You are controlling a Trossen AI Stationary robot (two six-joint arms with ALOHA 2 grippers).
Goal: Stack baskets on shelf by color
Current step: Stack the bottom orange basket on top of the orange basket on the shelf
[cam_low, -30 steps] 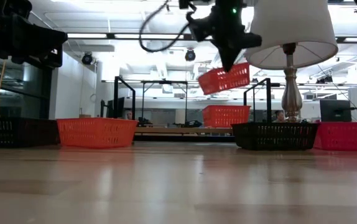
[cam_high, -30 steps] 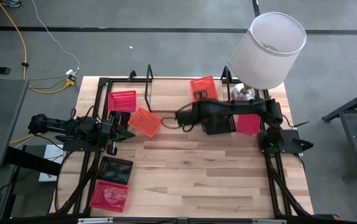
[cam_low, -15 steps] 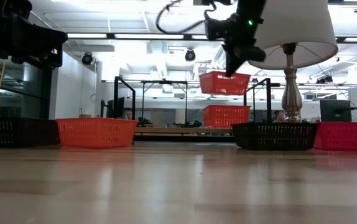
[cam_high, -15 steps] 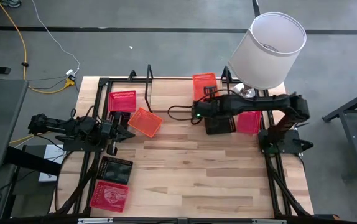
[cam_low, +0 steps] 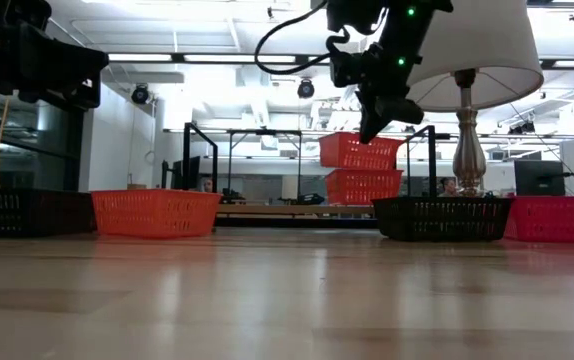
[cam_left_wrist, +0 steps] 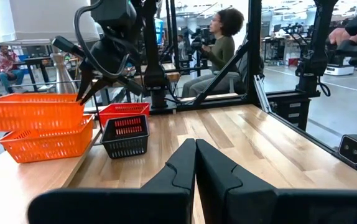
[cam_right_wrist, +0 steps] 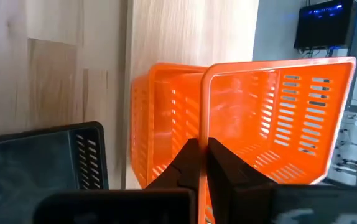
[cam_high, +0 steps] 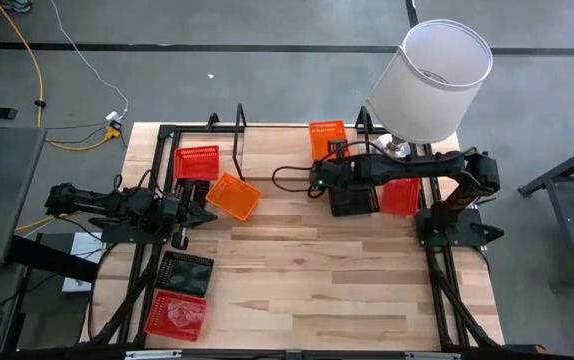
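Slotted plastic basket (cam_right_wrist: 272, 118), orange, rectangular and shallow, pinched by its rim between the right gripper (cam_right_wrist: 201, 163) fingers, closed tight on the thin edge. Held just above a second orange basket (cam_low: 363, 186) of the same make, near the table's far edge, right of centre; from the low camera the two sit almost nested, upper one (cam_low: 360, 151) level. Whether they touch: cannot tell. Right arm stretched out flat from its base at the right edge, wrist bent down over the pair (cam_high: 328, 137).

Black mesh basket (cam_high: 353, 198) just in front of the stack, red basket (cam_high: 399, 196) beside it toward the right edge. White drum lampshade (cam_high: 431, 78) on a turned metal stem (cam_low: 469, 142) over the far right corner.

Black rod shelf (cam_high: 210, 128) with upright loop ends along the far edge. Red basket (cam_high: 197, 163) near the far left corner, another orange one (cam_high: 232, 196) lying askew next to it. Black basket (cam_high: 186, 270) and red basket (cam_high: 176, 314) near the left front corner.

Left gripper (cam_left_wrist: 196, 163) raised over the left edge, fingers pressed together, holding nothing, arm folded and idle. Pale planked wood table (cam_high: 317, 270), smooth and faintly glossy.
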